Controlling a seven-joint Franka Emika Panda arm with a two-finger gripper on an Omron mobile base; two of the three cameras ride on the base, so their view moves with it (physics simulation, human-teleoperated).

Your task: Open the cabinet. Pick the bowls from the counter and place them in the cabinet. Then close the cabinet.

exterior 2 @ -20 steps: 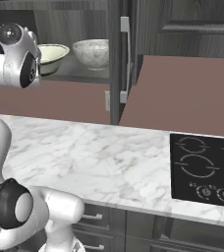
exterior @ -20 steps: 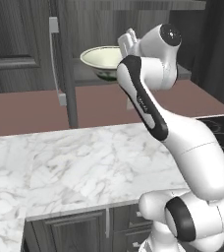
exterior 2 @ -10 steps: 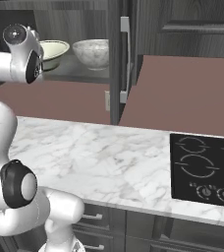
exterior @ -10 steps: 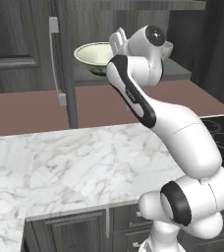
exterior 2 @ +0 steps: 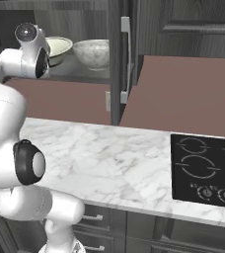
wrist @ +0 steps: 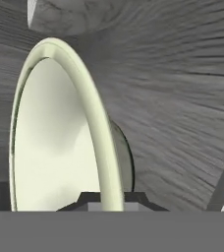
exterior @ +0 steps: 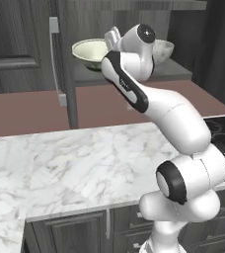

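The cabinet (exterior: 134,75) stands open, its left door swung out with the silver bar handle (exterior: 55,59) facing me. My gripper (exterior: 112,39) is shut on the rim of the pale cream bowl (exterior: 90,52), holding it inside the cabinet at shelf height. In the hand view the cream bowl's rim (wrist: 98,123) runs between my fingertips (wrist: 133,199). The marbled grey-white bowl (exterior 2: 92,52) sits on the same shelf beside the cream bowl (exterior 2: 60,46); from the left the marbled bowl (exterior: 165,48) is partly hidden by my hand. The white marble counter (exterior: 60,163) lies below.
The right cabinet door with its bar handle (exterior 2: 126,59) stands edge-on beside the shelf. A black cooktop (exterior 2: 206,168) is set into the counter (exterior 2: 99,158) at the right. Low dark cabinets with short handles (exterior 2: 92,217) run under the counter's front edge.
My arm has carried the cream bowl further into the cabinet, toward the shelf's back. The marbled bowl has not moved.
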